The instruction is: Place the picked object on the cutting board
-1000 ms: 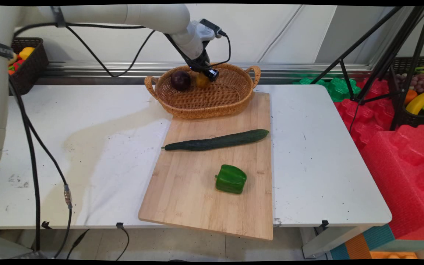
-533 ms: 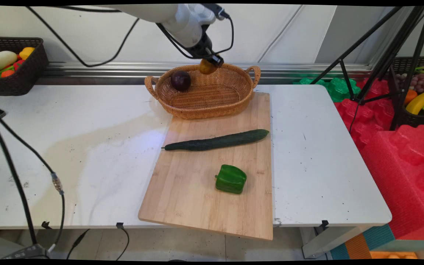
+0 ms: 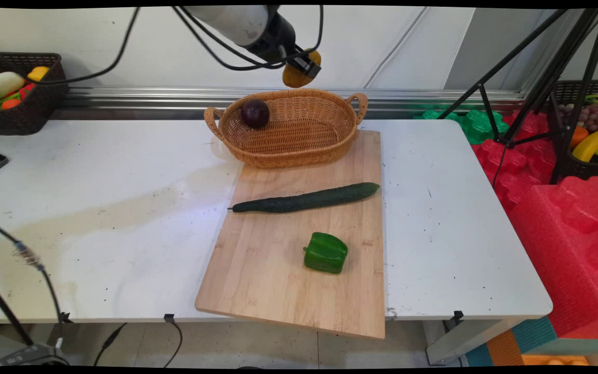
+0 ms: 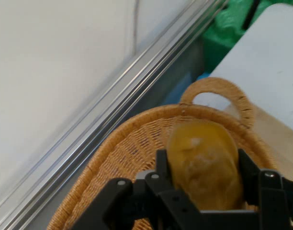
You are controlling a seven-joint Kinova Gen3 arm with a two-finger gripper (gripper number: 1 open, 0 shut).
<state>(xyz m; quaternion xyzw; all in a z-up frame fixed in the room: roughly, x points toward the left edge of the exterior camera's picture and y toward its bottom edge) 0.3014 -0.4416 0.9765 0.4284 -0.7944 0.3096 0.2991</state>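
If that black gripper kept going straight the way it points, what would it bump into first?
Probably the wicker basket: the hand view looks along the gripper, past the potato it holds, onto the basket's far wall. Depth is unclear.

arm [image 3: 236, 21]: cut by top edge | yellow-brown item [image 4: 204, 165]: identity unclear

The main view looks down from above the table's [image 3: 96, 208] near side, across it toward the wall behind, taking in the whole tabletop from some way off; the hand view rides on the gripper [image 4: 204, 191], looking along its fingers from close above the wicker basket [image 4: 113, 158]; both views share the basket [image 3: 299, 140], the held yellow fruit [image 3: 299, 75] and the wall's metal rail [image 3: 174, 96].
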